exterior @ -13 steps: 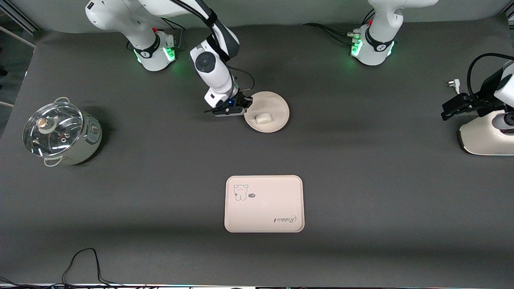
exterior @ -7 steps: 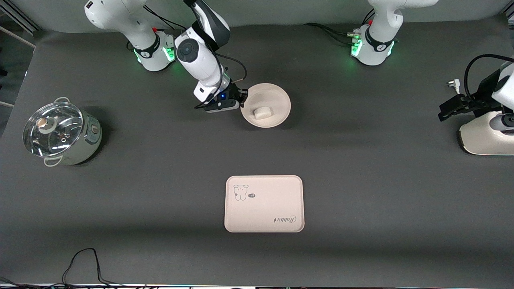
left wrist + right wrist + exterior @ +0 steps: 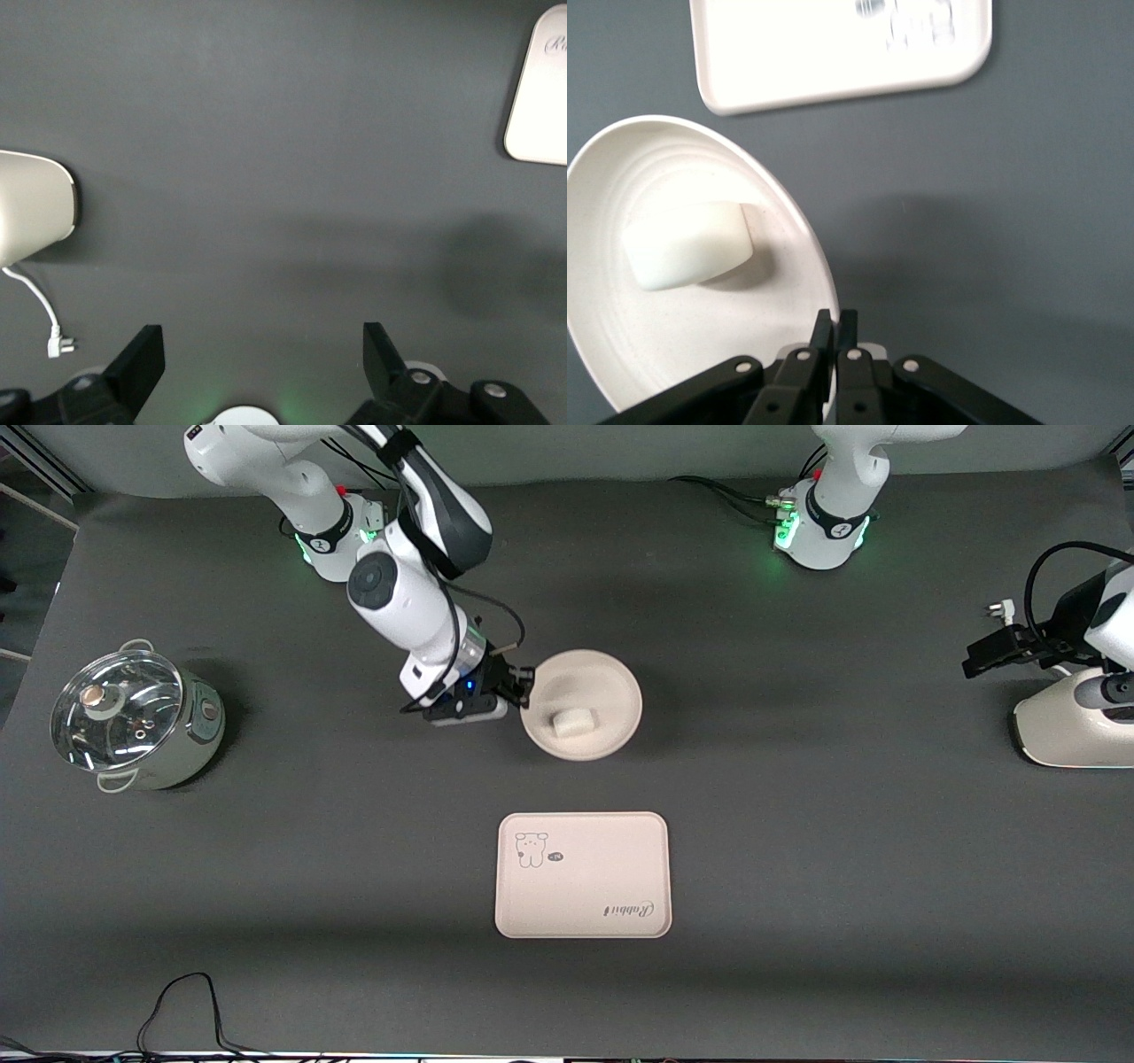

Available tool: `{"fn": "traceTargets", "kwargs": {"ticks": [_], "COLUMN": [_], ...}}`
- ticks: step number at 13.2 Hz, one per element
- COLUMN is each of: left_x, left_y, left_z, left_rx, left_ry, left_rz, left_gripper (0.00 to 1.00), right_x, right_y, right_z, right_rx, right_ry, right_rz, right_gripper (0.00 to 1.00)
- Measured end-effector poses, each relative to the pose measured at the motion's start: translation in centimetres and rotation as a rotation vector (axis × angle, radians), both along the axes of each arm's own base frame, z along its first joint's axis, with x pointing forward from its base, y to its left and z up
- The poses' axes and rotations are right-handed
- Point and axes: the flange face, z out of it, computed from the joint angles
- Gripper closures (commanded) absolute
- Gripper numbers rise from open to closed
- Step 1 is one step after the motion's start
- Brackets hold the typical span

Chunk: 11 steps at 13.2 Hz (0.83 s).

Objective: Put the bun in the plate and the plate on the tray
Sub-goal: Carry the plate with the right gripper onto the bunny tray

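The round cream plate (image 3: 585, 701) hangs in the air above the table, with the white bun (image 3: 572, 723) lying in it. My right gripper (image 3: 524, 691) is shut on the plate's rim at the edge toward the right arm's end. In the right wrist view the plate (image 3: 673, 354) holds the bun (image 3: 687, 243) and my right gripper (image 3: 834, 329) pinches the rim. The printed tray (image 3: 582, 874) lies on the table nearer the front camera than the plate; it also shows in the right wrist view (image 3: 833, 44). My left gripper (image 3: 988, 657) is open and waits at the left arm's end; its wrist view shows it (image 3: 263, 350) empty.
A glass-lidded pot (image 3: 133, 717) stands toward the right arm's end. A white appliance (image 3: 1076, 726) with a cord and plug (image 3: 999, 611) sits at the left arm's end. A black cable (image 3: 186, 1005) lies near the front edge.
My right gripper has lifted the plate with the bun off the table and carried it toward the tray. The left arm has barely moved.
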Motion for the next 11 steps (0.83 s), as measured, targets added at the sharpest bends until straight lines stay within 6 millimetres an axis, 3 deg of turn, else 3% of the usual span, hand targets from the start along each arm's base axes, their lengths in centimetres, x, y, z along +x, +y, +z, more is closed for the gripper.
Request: {"fn": "traceTargets", "kwargs": {"ticks": [6,8,11], "left_x": [-0.1,-0.5,-1.1], "left_y": [-0.7,-0.8,-1.5], "left_z": [-0.1,0.3,2.1], "left_rx": [-0.002,-0.003,-0.002], "left_ry": [0.018,0.036,0.055], "left_rz": [-0.012,-0.013,-0.030], "left_gripper": [0.00,0.00,0.00], "right_x": [15.5,18.6,20.6], "right_y": [1.5,1.4,1.8], "right_z": [-1.6,-3.4,-6.5], "right_rx": [0.036,0.027,0.012], "right_ry": [-0.013,-0.039,-0.048], "right_rz": [-0.048,-0.062,-0.062], "right_gripper": [1.00,1.00,1.00]}}
